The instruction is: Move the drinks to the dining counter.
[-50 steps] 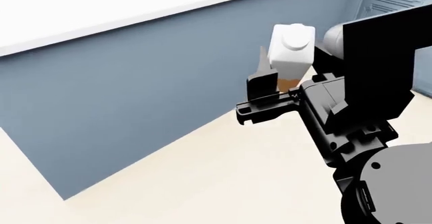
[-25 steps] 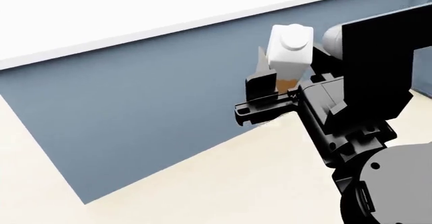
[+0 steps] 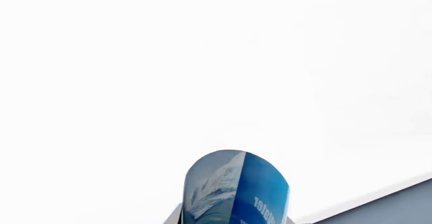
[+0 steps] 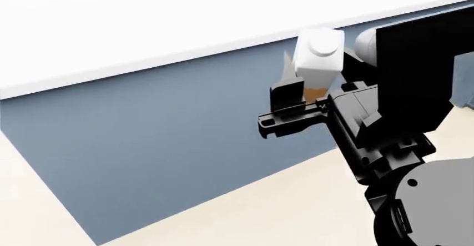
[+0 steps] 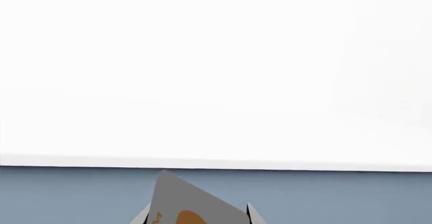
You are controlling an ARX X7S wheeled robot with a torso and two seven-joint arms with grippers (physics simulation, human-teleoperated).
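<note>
The dining counter (image 4: pixel 141 18) fills the upper part of the head view, its white top seen above a dark slate-blue side panel (image 4: pixel 163 140); the pale floor (image 4: pixel 281 212) lies below. The step in hand is judged to be the carrying approach: both drinks are held off any surface and short of the counter top. The next move is judged to call for closing on the counter and raising each drink above its edge before it is set down.

The right arm (image 4: pixel 385 140) is extended forward, its right gripper (image 4: pixel 307 99) clamped on the base of the upright white carton (image 4: pixel 318 54).

The left gripper's fingertips are just seen on both sides of the water bottle. The water bottle (image 3: pixel 236 191) is shown close against the left wrist camera, evidently held between the fingers.
</note>
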